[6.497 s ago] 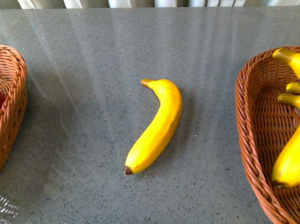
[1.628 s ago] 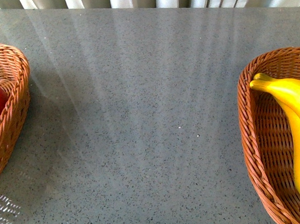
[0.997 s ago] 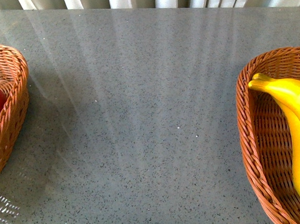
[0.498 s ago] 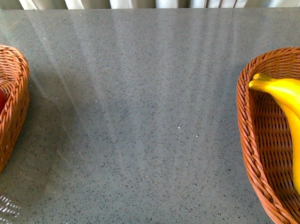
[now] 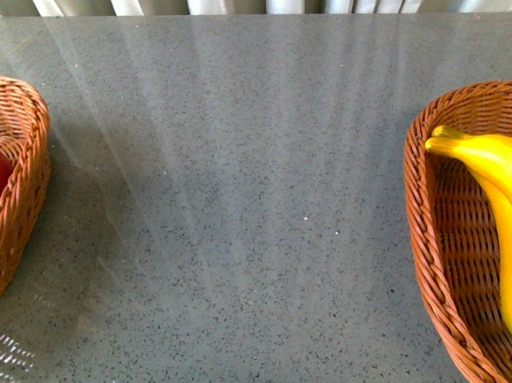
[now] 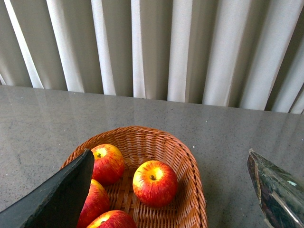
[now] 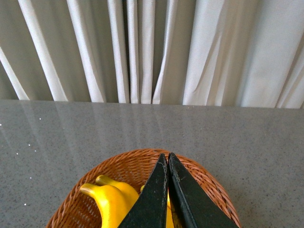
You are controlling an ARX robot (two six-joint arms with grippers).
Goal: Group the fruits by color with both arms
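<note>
the left gripper (image 6: pixel 171 190) hangs with its jaws spread wide, holding nothing — four red apples (image 6: pixel 155 183) lie below and between them in a wicker basket (image 6: pixel 192 166). the right gripper (image 7: pixel 168 159) has its jaws pressed together, empty — the bananas (image 7: pixel 111 204) rest just beneath them in another wicker basket (image 7: pixel 209 183).
</note>
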